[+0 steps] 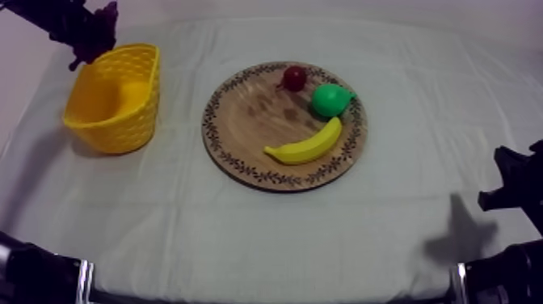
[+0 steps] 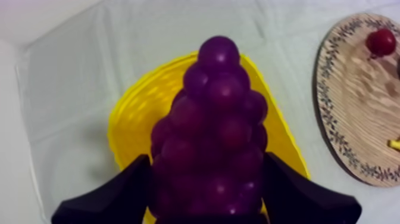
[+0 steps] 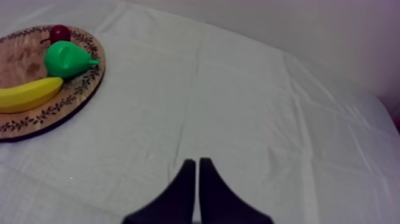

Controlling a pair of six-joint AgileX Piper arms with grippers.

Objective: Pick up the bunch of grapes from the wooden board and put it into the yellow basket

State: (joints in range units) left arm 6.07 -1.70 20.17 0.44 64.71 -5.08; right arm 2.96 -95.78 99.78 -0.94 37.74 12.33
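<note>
Release is what's left: my left gripper [image 2: 205,179] clamps the bunch of grapes [image 2: 217,119] above the yellow basket [image 1: 113,129], near its far rim. I'd centre over the opening, lower, then let go. My right gripper [image 3: 196,162] rests closed and empty over the cloth [image 3: 268,107].

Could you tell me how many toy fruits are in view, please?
4. The small red fruit, pear and banana lie on the wooden board; the bunch of grapes is held in the left gripper over the yellow basket. None looks hidden.
</note>
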